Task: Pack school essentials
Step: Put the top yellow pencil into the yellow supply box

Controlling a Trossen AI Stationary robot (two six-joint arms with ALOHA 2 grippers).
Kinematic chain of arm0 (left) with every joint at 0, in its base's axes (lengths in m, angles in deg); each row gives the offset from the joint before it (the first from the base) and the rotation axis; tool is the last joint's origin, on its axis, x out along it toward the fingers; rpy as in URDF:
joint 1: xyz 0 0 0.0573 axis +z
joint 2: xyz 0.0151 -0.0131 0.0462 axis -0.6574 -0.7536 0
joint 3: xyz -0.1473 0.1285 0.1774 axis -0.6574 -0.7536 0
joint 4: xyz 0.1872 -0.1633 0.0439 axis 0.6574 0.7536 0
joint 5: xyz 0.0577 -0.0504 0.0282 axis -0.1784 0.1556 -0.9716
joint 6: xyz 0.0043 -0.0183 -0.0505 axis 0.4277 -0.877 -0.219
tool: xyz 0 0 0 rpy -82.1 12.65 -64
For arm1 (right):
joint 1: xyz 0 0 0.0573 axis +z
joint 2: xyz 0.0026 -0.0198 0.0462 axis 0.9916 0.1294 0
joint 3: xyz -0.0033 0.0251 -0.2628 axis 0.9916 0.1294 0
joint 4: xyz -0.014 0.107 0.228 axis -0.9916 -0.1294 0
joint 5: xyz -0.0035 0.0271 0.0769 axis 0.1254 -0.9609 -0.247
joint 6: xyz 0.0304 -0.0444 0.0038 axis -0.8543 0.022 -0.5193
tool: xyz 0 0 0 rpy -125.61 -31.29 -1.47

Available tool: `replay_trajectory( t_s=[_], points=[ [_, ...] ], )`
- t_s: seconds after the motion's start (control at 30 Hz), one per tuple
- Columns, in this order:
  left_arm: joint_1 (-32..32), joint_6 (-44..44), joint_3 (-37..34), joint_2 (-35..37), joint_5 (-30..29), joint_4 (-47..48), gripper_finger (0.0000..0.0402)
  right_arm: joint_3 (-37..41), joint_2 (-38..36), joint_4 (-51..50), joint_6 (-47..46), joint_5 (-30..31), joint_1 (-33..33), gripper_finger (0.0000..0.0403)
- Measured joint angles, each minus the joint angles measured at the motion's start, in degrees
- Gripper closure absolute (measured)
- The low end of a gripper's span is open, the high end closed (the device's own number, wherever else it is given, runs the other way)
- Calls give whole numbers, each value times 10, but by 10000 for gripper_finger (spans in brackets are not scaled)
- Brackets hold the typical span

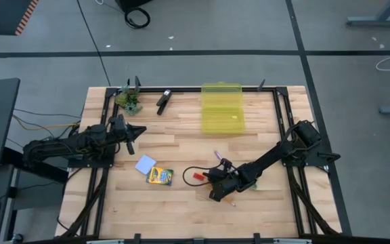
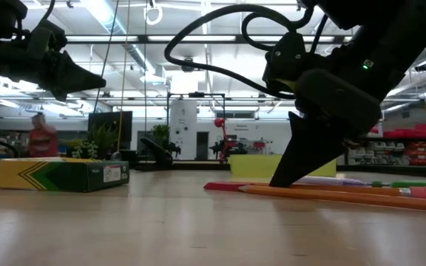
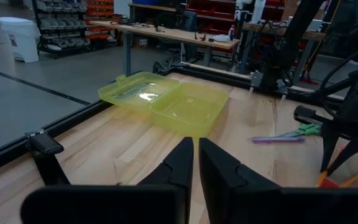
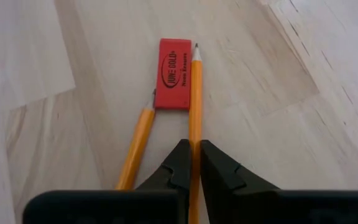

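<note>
My right gripper (image 1: 214, 195) is low over the table's near middle, its fingers closed on one of two orange pencils (image 4: 195, 93). The second pencil (image 4: 138, 143) lies beside it, and both tips touch the red eraser (image 4: 174, 74). The crayon box (image 1: 160, 177) and the light-blue pad (image 1: 145, 164) lie flat to the left. The green-handled scissors (image 3: 303, 130) and the purple pen (image 3: 277, 139) lie farther back. My left gripper (image 1: 135, 132) hovers shut at the table's left. My right gripper pinches the orange pencil between its two fingers, on the shaft (image 4: 195, 127) back from the sharpened tip. The fingers (image 2: 283, 174) slant down from above, one on each side of the pencil. The pencil lies flat on the table, its tip by the eraser.
An open yellow-green plastic case (image 1: 222, 108) lies at the far middle of the table. A black clip-like object (image 1: 163, 102) and a small green plant (image 1: 128, 100) sit near the far left edge. A person (image 2: 43, 137) stands in the room beyond.
</note>
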Motion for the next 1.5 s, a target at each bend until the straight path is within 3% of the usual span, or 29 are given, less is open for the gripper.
replay_trajectory(
  t_s=[0.33, 0.93, 1.3, 1.5],
  points=[
    [0, 0, 0, 0, 0, 0, 376, 1, -2, -1, -2, 2, 0, 374],
    [0, 0, 0, 0, 0, 0, 375, 3, -78, -61, 30, 15, -5, 374],
    [0, 0, 0, 0, 0, 0, 366, 2, -133, -123, 131, 19, -59, 374],
    [0, 0, 0, 0, 0, 0, 373, 2, -157, -131, 224, -17, -105, 374]
  ],
)
